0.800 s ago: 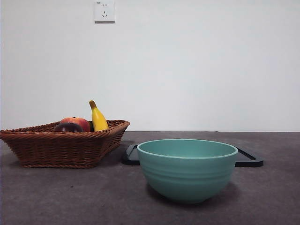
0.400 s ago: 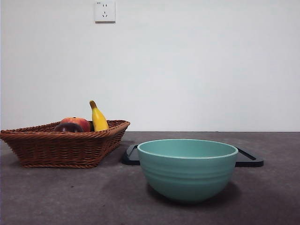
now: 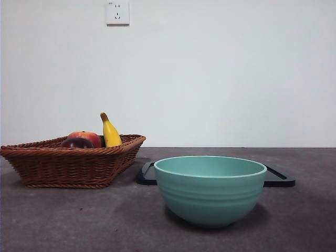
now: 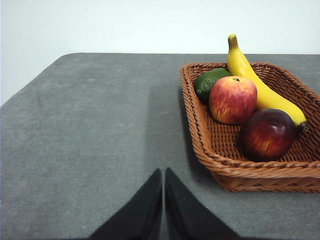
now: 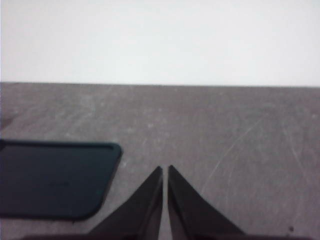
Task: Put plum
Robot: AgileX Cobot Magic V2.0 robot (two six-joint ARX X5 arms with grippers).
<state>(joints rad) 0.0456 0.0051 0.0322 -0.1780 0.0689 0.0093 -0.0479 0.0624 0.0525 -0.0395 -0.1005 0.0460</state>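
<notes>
The plum (image 4: 267, 134) is dark maroon and glossy; it lies in the wicker basket (image 4: 210, 150) at the near corner, beside a red-orange fruit (image 4: 232, 99) and a banana (image 4: 252, 82). In the front view the plum (image 3: 76, 143) peeks over the rim of the basket (image 3: 68, 165) at the left. My left gripper (image 4: 163, 172) is shut and empty over bare table, apart from the basket. My right gripper (image 5: 165, 170) is shut and empty beside a dark tray (image 5: 50, 180). Neither arm shows in the front view.
A teal bowl (image 3: 210, 189) stands in the front middle, with the dark flat tray (image 3: 278, 178) behind it. A green fruit (image 4: 209, 82) lies at the basket's far corner. A wall with a socket (image 3: 117, 12) closes off the back.
</notes>
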